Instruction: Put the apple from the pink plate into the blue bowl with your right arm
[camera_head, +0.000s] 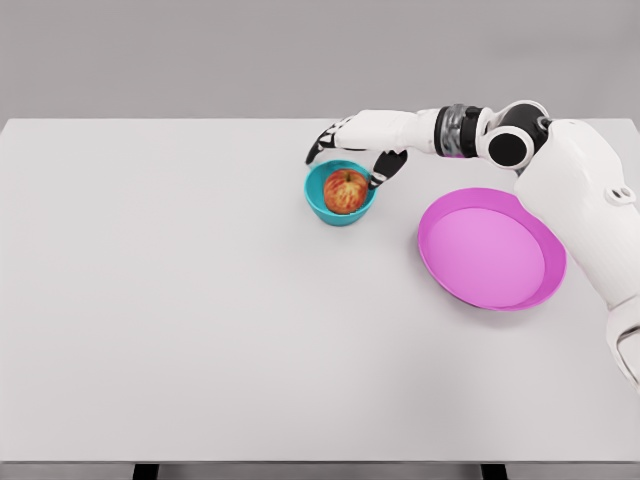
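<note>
Hovering right hand (352, 150), fingers (322, 145) spread, above apple (345, 191)

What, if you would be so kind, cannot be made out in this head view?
- Apple: its underside, hidden by the blue bowl wall.
- Right hand: part of the fingers is hidden behind the bowl rim.
- Left arm: outside the frame.
- Pink plate: upper right rim, hidden by the right arm.

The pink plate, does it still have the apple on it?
No, the pink plate lies bare, and the apple sits inside the blue bowl, with the right hand open just behind it.
</note>
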